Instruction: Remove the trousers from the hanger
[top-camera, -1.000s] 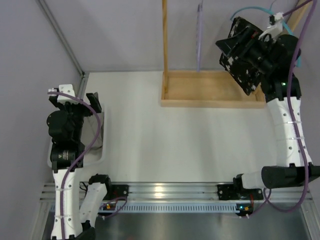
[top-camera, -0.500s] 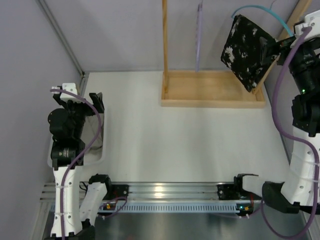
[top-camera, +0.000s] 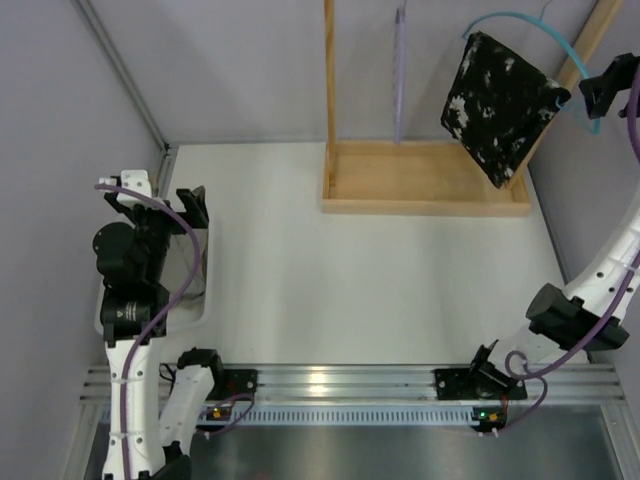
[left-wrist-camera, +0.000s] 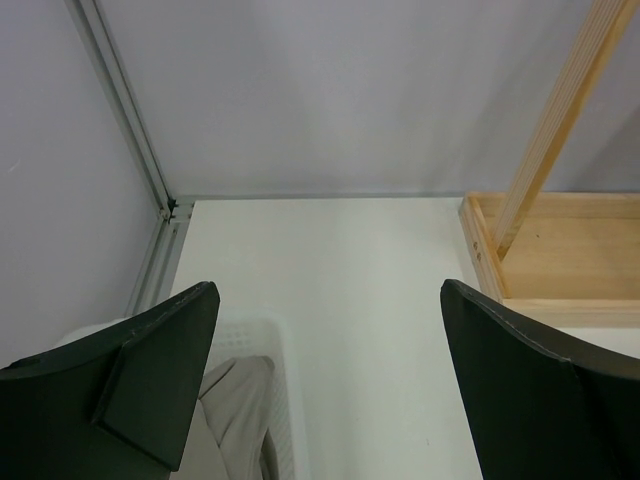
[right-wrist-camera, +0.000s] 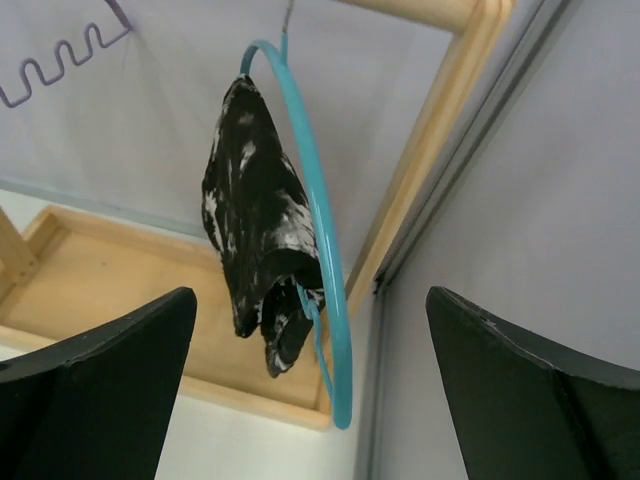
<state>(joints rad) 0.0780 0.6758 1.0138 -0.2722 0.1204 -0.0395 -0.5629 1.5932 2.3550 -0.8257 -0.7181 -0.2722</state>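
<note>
The black-and-white trousers (top-camera: 497, 105) hang folded over a teal hanger (right-wrist-camera: 322, 230) at the right end of the wooden rack (top-camera: 425, 205), suspended above its base, as seen from the overhead camera. The right gripper (right-wrist-camera: 310, 300) is raised just to the right of the rack's slanted right post, level with the garment and apart from it; its wrist camera shows both fingers spread wide, holding nothing and touching neither cloth nor hanger, with the trousers framed between them. A purple hanger (top-camera: 399, 70) hangs bare near the rack's left post. Well to the left of the rack, the left gripper (left-wrist-camera: 330, 290) is poised over a white bin (top-camera: 205, 290) containing beige cloth (left-wrist-camera: 235, 400), its fingers likewise wide apart and empty, pointing toward the back wall.
</note>
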